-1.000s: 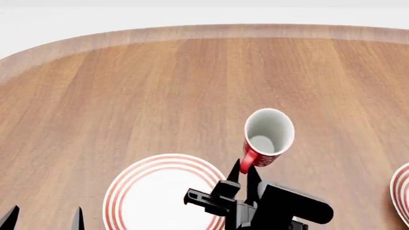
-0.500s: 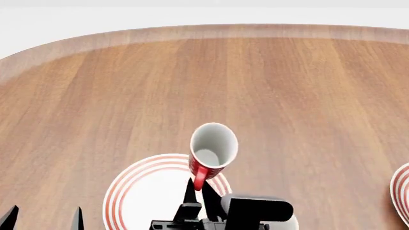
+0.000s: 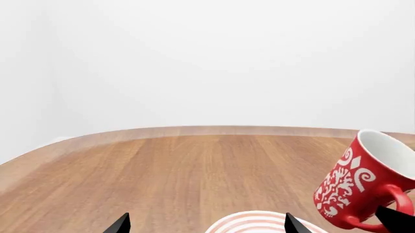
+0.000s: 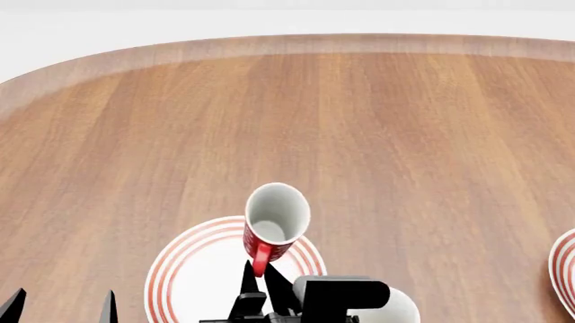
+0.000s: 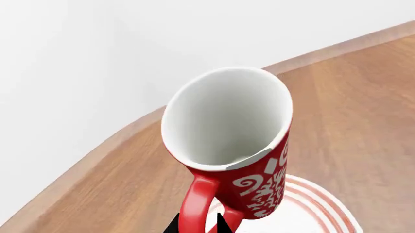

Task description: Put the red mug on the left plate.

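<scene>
The red mug point(image 4: 272, 223) with white scroll pattern hangs tilted above the far part of the left plate point(image 4: 184, 282), a white plate with red rings. My right gripper point(image 4: 258, 274) is shut on the mug's red handle point(image 5: 196, 204), seen close in the right wrist view, where the mug point(image 5: 240, 145) fills the middle and the plate point(image 5: 311, 213) lies below it. My left gripper point(image 4: 61, 306) stands open at the near left, holding nothing. The left wrist view shows the mug point(image 3: 356, 184) off to one side and the plate's edge point(image 3: 253, 224).
A second ringed plate point(image 4: 564, 272) shows at the right edge of the head view. A white rounded thing point(image 4: 395, 309) sits beside my right arm. The wooden table point(image 4: 287, 121) ends in a curved far edge.
My right gripper has carried the red mug leftward and nearer, from the bare wood right of the plate to above the plate's far part. The left gripper has stayed still.
</scene>
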You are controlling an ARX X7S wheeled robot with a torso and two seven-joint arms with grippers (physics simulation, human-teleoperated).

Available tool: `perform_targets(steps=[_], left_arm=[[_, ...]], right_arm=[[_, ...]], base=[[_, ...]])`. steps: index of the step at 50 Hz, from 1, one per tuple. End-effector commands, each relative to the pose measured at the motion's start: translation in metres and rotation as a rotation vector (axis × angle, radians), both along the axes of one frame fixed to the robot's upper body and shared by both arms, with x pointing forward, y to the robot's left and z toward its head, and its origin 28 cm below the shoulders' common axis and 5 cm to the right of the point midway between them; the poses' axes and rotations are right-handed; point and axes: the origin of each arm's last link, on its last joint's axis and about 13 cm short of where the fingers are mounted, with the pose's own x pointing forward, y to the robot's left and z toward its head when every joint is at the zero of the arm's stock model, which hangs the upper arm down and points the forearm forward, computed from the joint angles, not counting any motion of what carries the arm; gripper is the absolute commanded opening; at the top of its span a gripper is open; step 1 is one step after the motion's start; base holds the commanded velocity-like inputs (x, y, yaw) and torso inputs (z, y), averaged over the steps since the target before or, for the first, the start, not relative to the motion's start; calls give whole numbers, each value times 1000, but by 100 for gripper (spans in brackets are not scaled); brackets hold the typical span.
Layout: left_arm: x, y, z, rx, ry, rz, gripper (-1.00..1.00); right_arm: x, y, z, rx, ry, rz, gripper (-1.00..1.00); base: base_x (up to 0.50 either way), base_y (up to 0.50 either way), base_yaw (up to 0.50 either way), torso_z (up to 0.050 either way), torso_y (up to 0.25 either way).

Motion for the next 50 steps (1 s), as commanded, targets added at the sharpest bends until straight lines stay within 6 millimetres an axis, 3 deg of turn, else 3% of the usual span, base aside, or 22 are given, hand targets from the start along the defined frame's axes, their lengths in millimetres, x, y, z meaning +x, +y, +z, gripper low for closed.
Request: perform_targets(steps=[1,14,50], left_arm=[[0,0,0,0,0,0,100],[1,0,-1,0,3,0,100],[1,0,0,0,0,2,100]], right_arm=[[2,1,1,-8,-15,11,-100],[28,2,-17,27,52,60,-100],[37,23,-46,-80,134,129,-100]], base=[[0,0,0,0,0],[0,0,0,0,0],[0,0,0,0,0]])
